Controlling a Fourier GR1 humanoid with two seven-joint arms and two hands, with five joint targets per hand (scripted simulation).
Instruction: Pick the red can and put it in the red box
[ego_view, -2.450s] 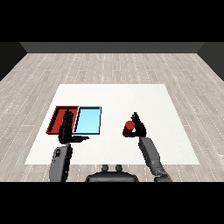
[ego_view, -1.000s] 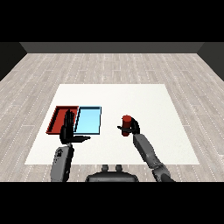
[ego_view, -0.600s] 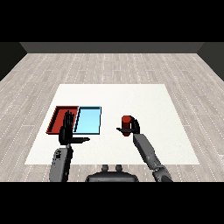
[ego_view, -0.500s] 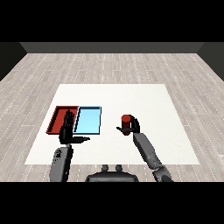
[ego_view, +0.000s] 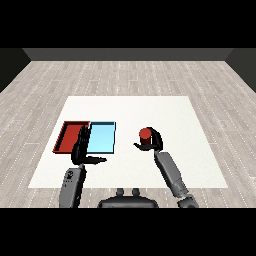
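Note:
The red can stands upright over the white table, right of the trays. My right hand is curled round it from the right and behind, thumb reaching across the front. The red tray lies at the left, with the light blue tray touching its right side. My left hand hangs over the near edge where the two trays meet, fingers straight and thumb pointing right, holding nothing.
The white table stretches wide behind and to the right of the can. Grey plank floor surrounds it on all sides.
My right hand has closed round the red can and kept it in about the same spot. The left hand has barely shifted.

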